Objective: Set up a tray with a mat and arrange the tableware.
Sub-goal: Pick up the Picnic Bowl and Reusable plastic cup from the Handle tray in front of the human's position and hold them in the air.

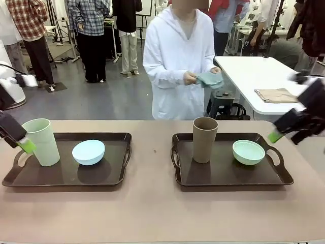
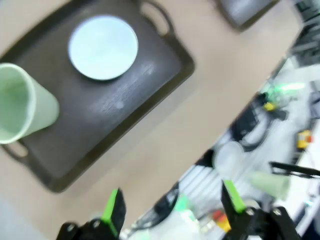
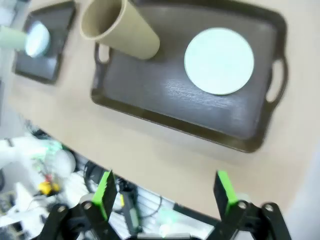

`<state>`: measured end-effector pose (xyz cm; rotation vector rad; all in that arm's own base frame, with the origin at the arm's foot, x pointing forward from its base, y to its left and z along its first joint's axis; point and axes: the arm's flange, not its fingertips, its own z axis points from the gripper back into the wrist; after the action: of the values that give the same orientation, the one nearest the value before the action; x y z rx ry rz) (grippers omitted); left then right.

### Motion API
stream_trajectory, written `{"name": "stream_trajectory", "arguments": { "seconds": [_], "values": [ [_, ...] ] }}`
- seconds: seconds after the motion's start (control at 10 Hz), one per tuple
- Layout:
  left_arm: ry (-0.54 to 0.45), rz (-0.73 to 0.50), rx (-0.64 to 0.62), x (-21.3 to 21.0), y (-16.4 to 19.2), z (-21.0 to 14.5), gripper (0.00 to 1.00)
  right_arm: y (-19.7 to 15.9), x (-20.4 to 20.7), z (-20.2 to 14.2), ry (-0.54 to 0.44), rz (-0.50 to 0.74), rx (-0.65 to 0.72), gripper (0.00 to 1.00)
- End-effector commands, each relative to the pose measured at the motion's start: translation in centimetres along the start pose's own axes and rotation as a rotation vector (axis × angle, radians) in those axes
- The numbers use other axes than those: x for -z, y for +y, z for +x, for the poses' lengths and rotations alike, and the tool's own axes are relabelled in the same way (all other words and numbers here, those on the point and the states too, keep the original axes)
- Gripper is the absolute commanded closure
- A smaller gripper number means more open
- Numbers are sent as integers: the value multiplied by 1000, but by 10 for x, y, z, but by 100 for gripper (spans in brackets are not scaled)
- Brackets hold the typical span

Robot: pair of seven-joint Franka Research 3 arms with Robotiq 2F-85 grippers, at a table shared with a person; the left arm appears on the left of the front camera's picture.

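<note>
Two dark brown trays lie side by side on the table. The left tray [image 1: 109, 175] carries the pale green cup [image 1: 43, 142] and the light blue bowl [image 1: 88, 151]. On the right tray [image 1: 223, 175] stand the brown cup [image 1: 204, 139] and the mint green bowl [image 1: 249, 151]. My left gripper [image 1: 23, 142] hangs by the green cup at the left edge and is open [image 2: 172, 205], holding nothing. My right gripper [image 1: 279, 133] hovers above the right tray's far right end, also open [image 3: 164, 192] and holding nothing. Across the table a person holds a folded grey-green mat [image 1: 209, 79] in both hands.
Behind the person, a white table [image 1: 244, 68] holds a folded tan cloth [image 1: 277, 95]. Bare tabletop [image 1: 152, 213] runs between the trays and along the near edge. Other people stand far back.
</note>
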<state>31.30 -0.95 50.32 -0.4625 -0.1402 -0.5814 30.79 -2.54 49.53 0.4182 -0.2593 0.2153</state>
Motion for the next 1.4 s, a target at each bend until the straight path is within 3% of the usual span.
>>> {"name": "stream_trajectory", "arguments": {
  "seconds": [0.0, 0.3, 0.5, 0.6, 0.9, 1.2, 1.3],
  "values": [
    [-89, -241, -45, -23, 34, -16, 0, -45, -4, -23, -46, 188, 82, 0],
    [-315, -398, -126, -60, 85, -73, 0, -95, -26, -57, -181, 411, 161, 0],
    [-379, -417, -194, -66, 108, -103, 0, -116, -42, -75, -268, 493, 186, 0],
    [-409, -428, -215, -60, 104, -106, 0, -123, -47, -82, -294, 517, 196, 0],
    [-418, -441, -256, -55, 103, -115, 0, -140, -53, -97, -334, 565, 224, 0],
    [-384, -426, -276, -55, 101, -113, 0, -139, -46, -92, -269, 543, 216, 0],
    [-392, -432, -272, -56, 105, -115, 0, -138, -51, -101, -308, 551, 240, 0]
  ]
}}
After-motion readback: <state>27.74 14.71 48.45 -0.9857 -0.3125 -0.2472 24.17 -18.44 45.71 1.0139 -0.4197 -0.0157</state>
